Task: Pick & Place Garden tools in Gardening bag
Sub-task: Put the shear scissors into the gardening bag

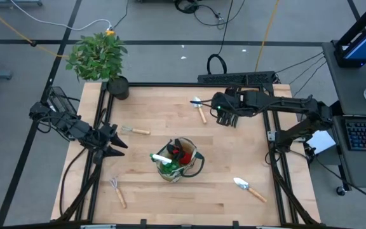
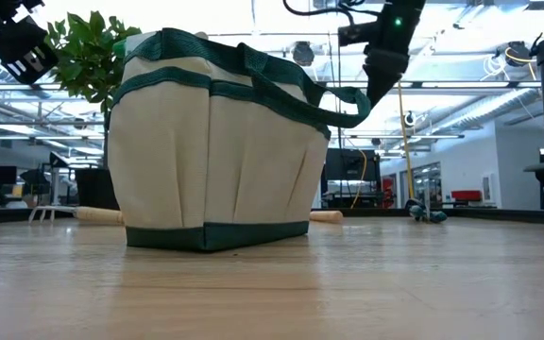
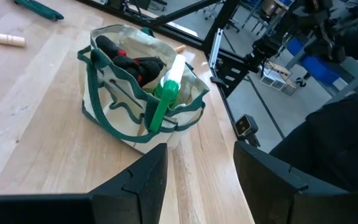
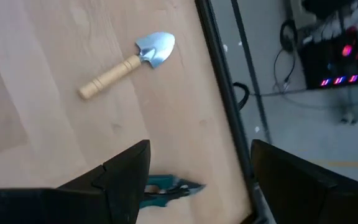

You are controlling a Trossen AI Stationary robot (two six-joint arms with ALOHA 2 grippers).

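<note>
Beige gardening bag (image 1: 182, 166) mid-table, left gripper (image 1: 121, 145) and right gripper (image 1: 226, 118) fingers apart, empty

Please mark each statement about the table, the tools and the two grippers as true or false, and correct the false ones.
1. The green spray bottle stands inside the gardening bag. True.
2. The right gripper holds a trowel. False: it is open and empty, hovering near the trowel at the far edge.
3. A small rake lies on the table near the front left corner. True.
4. The potted plant stands in the middle of the table. False: it is at the far left corner.
5. The left gripper is open and empty. True.
</note>
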